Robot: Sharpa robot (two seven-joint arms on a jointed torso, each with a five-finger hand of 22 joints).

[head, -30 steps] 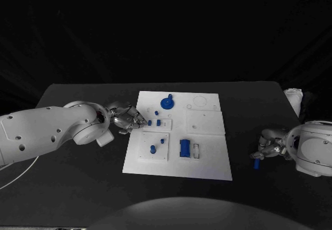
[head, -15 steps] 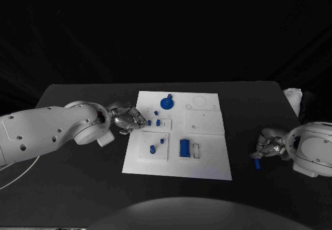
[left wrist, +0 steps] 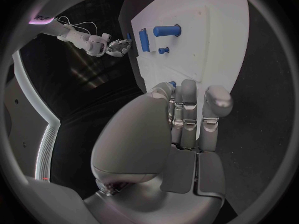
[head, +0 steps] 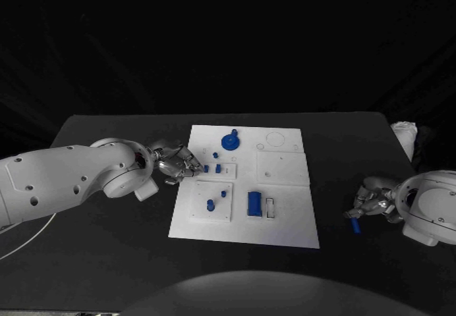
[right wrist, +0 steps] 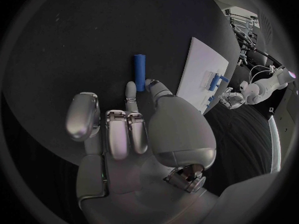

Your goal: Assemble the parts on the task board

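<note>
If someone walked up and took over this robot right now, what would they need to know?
Left hand: fingers curled, holding nothing, at the task board's left edge.
Right hand: pinches a blue peg off the board, above the table to its right.
Done: a blue disc, a blue cylinder and small blue pieces sit on the board.
Left: the peg has yet to go into the board.

The left arm reaches in from the left, its hand (head: pixel 176 163) at the left edge of the task board (head: pixel 285 224), fingers (left wrist: pixel 187 114) curled in together and holding nothing. The right arm comes in from the right, its hand (head: pixel 372 203) well above the table to the board's right, pinching a blue peg (right wrist: pixel 139 72) between thumb and a fingertip.
</note>
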